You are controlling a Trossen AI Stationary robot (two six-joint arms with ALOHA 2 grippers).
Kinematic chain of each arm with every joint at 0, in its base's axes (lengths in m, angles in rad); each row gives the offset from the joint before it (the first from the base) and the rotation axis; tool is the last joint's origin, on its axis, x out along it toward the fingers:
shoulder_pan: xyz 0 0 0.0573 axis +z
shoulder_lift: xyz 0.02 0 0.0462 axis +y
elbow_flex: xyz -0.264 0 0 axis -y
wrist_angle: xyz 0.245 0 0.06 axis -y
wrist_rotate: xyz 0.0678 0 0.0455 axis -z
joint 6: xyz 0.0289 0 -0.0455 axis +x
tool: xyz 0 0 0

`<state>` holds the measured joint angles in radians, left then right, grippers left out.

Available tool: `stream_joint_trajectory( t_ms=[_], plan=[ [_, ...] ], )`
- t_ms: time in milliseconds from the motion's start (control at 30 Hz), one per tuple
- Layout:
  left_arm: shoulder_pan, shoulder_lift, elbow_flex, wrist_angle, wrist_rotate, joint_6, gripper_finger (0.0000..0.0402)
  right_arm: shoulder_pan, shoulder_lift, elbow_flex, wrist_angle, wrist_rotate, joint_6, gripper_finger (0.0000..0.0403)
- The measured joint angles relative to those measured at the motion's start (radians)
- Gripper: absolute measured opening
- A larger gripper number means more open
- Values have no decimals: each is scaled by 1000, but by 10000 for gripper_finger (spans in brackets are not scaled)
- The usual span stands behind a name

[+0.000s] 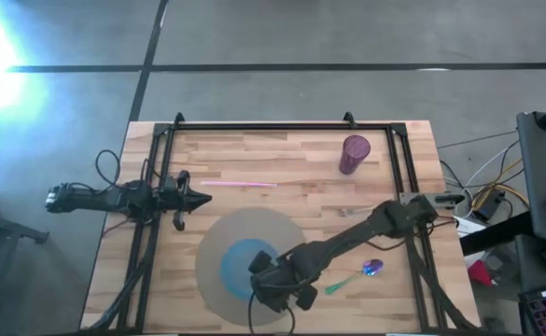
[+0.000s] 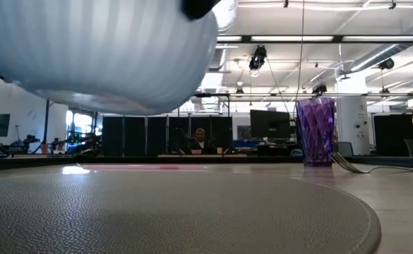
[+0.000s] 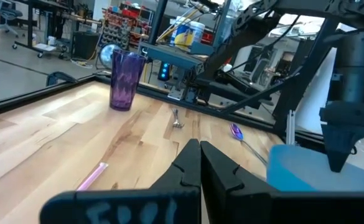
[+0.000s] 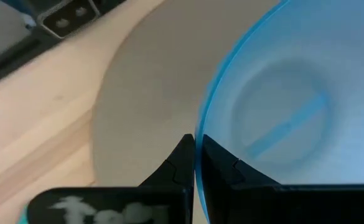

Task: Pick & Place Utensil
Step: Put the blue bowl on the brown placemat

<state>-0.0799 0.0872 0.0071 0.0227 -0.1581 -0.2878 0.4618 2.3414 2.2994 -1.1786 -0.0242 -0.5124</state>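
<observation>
A light blue bowl hangs above a round grey mat; in the low view its pale underside is clear of the mat. My right gripper is shut on the bowl's rim. A spoon with a purple bowl and green handle lies flat on the wood right of the mat. A fork lies between the mat and the purple cup. My left gripper, shut and holding nothing, waits at the table's left side. My right gripper pinches the blue bowl's rim between its two fingers, one finger inside the bowl and one outside. The fingers reach from the table's right side, slanting down. The bowl is lifted clear of the mat, its opening upward and roughly level.
A purple faceted cup stands upright near the far right corner. A pink straw lies flat on the wood beyond the mat. A black frame rail runs around the table. Bare wood lies between the straw and the cup.
</observation>
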Motion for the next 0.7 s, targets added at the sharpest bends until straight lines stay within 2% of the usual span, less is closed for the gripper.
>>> stream_joint_trajectory(
  t_ms=[300, 700],
  plan=[
    [0, 13, 0, 2, 0, -3, 0, 3, 56, 32, 0, -5, -88, 8],
    [0, 14, 0, 5, -1, -3, 0, -13, 113, 22, -16, -14, -112, 8]
  ],
)
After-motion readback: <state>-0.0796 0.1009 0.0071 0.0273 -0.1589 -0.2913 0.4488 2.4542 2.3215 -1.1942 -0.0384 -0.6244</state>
